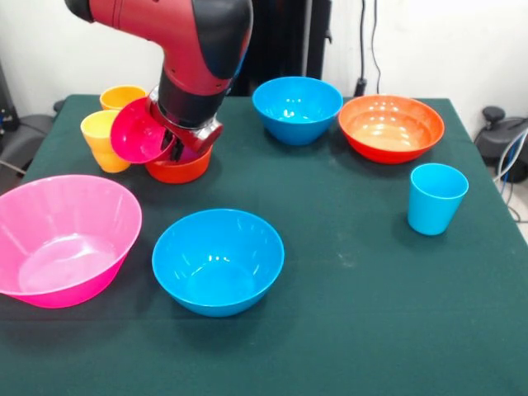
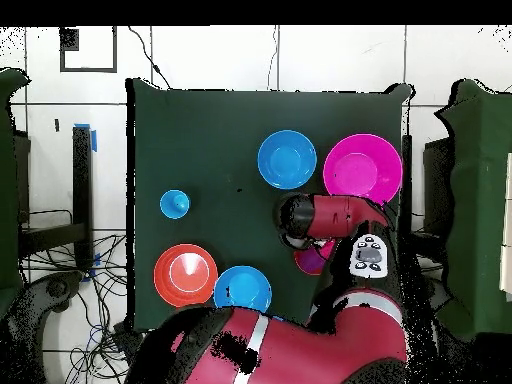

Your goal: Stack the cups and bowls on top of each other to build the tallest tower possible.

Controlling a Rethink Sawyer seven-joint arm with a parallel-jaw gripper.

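My gripper (image 1: 176,148) is shut on the rim of the small magenta bowl (image 1: 137,132), which hangs tilted on its side. It is held just above the small orange-red bowl (image 1: 180,171) at the far left. A sliver of the purple cup (image 1: 193,154) shows inside that bowl, under the gripper. The yellow cup (image 1: 102,140) and the orange cup (image 1: 122,97) stand just left of it. In the overhead view the arm covers this spot; only a magenta and purple patch (image 2: 310,260) shows.
The big pink bowl (image 1: 62,239) sits at the near left and a blue bowl (image 1: 218,260) at near centre. Another blue bowl (image 1: 297,107) and the wide orange bowl (image 1: 390,126) are at the back. The light blue cup (image 1: 436,198) stands at the right.
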